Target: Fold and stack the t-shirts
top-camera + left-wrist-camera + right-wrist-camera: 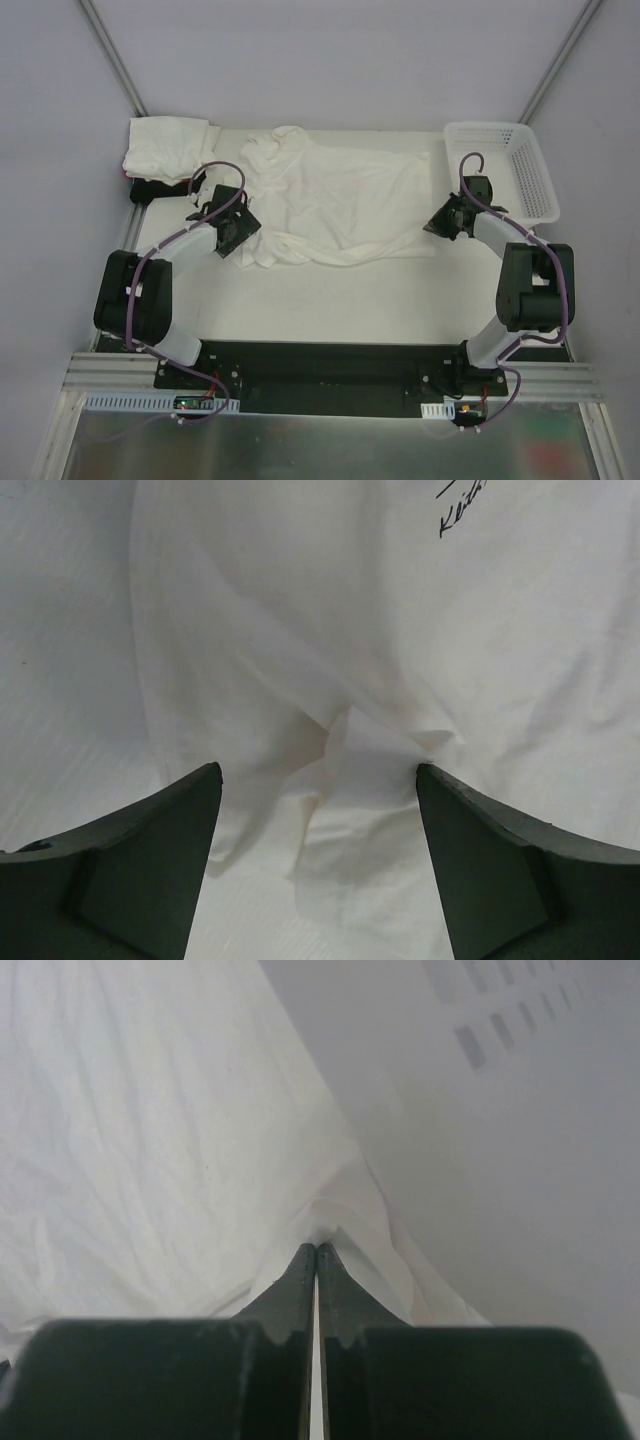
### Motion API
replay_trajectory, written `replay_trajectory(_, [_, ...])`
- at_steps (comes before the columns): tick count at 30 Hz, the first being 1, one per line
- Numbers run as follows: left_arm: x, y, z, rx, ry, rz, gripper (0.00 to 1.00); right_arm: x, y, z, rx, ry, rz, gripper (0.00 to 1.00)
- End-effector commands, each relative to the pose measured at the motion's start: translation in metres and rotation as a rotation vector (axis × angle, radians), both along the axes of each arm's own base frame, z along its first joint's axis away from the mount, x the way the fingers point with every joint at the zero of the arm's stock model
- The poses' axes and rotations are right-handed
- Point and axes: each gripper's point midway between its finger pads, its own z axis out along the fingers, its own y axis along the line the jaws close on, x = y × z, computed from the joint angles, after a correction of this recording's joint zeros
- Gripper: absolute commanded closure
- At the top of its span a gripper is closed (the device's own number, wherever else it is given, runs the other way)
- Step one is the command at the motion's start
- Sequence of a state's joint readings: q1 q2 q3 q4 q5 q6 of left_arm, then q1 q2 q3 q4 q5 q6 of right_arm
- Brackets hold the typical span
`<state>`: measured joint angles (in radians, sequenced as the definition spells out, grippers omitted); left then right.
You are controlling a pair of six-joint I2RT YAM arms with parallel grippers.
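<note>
The white bench [330,300] fills the middle, flat and evenly lit, with only soft shadows. Behind it is a pale grey back wall [330,60], and the plain left wall [50,150] and right wall [610,150] close in. A left strut [111,55] and a right strut [566,55], both metal, climb the far corners. At the near edge there's a ribbed aluminium rail [100,378], with a shiny metal sheet [300,450] below it.

You have one piece of writing to go on: black handwritten script [462,518] on the white shirt [380,650], at the top edge of the left wrist view. It begins with what looks like "Kl", then runs out of frame, so you cannot read the whole word.
</note>
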<state>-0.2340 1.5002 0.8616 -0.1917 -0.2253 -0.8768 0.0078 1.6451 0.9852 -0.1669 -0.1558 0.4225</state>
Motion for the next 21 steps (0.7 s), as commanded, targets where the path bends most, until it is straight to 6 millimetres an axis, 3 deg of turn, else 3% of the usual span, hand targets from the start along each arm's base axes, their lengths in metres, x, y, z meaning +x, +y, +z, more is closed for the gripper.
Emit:
replay_trajectory(1, [0.024,-0.017,0.012,-0.056,-0.038,-0.03,0.23,0.009,0.001,0.016,0.02,-0.052,-0.004,0.99])
replay_trajectory(4, [0.028,-0.022,0.013,-0.056,-0.04,-0.046,0.26,0.011,-0.007,0.015,0.017,-0.052,-0.026,0.99])
replay_trajectory(14, [0.043,-0.026,0.025,-0.053,-0.08,-0.063,0.37,0.012,-0.006,0.012,0.027,-0.045,-0.023,0.99])
replay_trajectory(21, [0.044,-0.029,0.017,-0.063,-0.073,-0.063,0.46,0.012,-0.007,0.013,0.023,-0.05,-0.025,0.99])
